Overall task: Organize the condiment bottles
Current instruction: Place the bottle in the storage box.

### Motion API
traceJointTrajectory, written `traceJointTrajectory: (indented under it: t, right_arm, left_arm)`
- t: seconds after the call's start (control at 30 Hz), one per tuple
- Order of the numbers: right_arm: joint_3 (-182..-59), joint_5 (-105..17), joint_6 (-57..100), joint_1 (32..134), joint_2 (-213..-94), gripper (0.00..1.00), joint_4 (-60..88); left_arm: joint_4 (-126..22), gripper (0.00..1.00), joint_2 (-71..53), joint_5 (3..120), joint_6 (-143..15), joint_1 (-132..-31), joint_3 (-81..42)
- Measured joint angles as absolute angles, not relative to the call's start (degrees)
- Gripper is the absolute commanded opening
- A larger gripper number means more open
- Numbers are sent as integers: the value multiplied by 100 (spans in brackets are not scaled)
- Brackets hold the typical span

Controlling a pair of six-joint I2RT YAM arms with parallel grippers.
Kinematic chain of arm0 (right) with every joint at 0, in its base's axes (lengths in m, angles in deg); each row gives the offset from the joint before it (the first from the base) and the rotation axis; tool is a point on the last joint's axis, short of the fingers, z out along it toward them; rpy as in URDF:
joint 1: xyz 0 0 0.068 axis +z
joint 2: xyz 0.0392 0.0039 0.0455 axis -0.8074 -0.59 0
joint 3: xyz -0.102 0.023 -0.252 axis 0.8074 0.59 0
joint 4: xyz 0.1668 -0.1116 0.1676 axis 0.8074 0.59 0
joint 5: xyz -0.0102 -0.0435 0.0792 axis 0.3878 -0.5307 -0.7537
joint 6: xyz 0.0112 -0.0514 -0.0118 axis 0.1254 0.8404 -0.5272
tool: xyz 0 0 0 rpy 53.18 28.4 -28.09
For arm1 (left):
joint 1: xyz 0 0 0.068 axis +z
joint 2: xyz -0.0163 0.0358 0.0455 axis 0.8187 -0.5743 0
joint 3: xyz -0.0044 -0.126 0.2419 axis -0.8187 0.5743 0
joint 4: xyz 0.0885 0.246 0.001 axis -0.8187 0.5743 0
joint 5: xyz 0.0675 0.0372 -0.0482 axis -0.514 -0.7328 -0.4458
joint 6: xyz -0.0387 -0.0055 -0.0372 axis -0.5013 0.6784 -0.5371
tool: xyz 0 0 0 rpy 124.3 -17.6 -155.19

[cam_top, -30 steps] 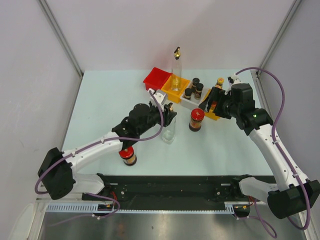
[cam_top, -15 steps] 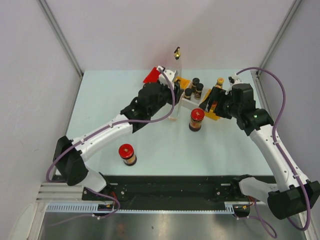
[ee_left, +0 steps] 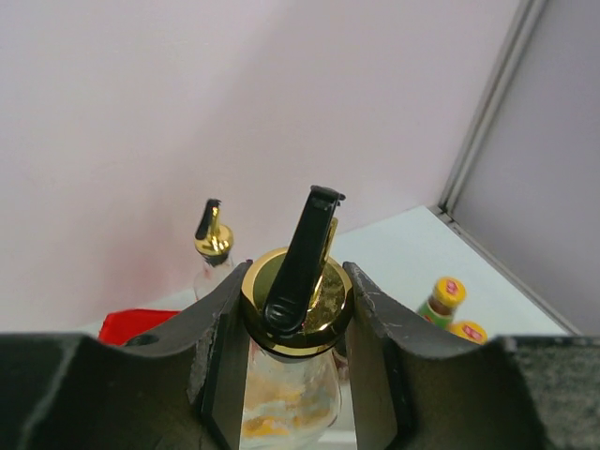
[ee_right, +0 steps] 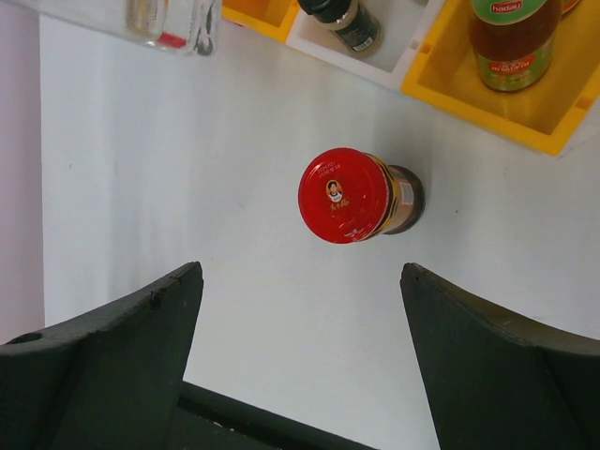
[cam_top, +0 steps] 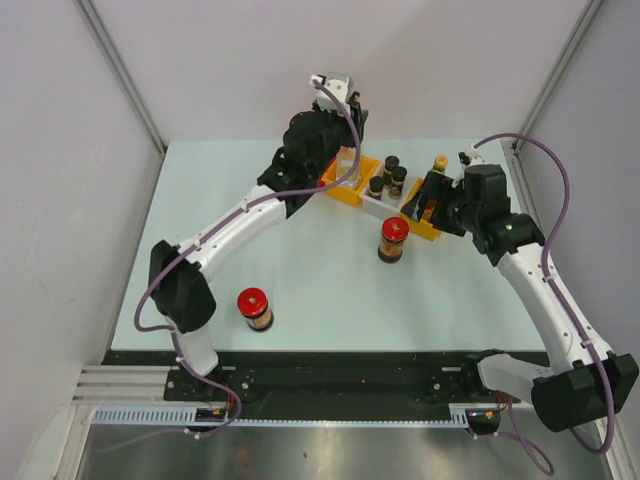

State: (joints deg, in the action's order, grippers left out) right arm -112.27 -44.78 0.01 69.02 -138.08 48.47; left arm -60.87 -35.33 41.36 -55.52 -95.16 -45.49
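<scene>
Condiment bottles [cam_top: 391, 170] are clustering along the far edge of the tabletop [cam_top: 200, 230], most of them in bins. The left hand [ee_left: 296, 286] is reaching out to that far edge and pinching a clear glass bottle [ee_left: 289, 403] at its gold collar, one finger pressing each side. The bottle is hanging upright, spout pointing up, over the orange bin [cam_top: 336, 193], so the coming move looks like a straight descent along its long axis. Whether its base is already touching the bin I cannot tell. A second glass bottle [ee_left: 212, 246] is standing just beyond it, with the red bin [ee_left: 131, 326] beside it.

The white bin [cam_top: 384, 205] is holding the black-capped shakers [cam_top: 397, 179]. The yellow bin [ee_right: 553, 112] next to it is carrying the sauce bottles [ee_right: 511, 42].

The right hand [ee_right: 300, 272] is spread wide and gripping nothing. It is looking down on a red-lidded jar [ee_right: 349, 195], which is standing upright on the bare tabletop just in front of the bins, ahead of the fingers and centred between them. The right arm is clearly nearer to this one. The other red-lidded jar [cam_top: 255, 308] is waiting well apart, toward the near edge on the left, close to the left arm's base.
</scene>
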Motion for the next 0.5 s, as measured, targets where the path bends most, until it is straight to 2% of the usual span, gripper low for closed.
traceJointTrajectory:
  t: [0.5]
  right_arm:
    - [-11227, -4668, 23, 6756, -14210, 91, 4668]
  left_arm:
    - [-6448, 0, -5426, 4671, -6192, -8607, -5933]
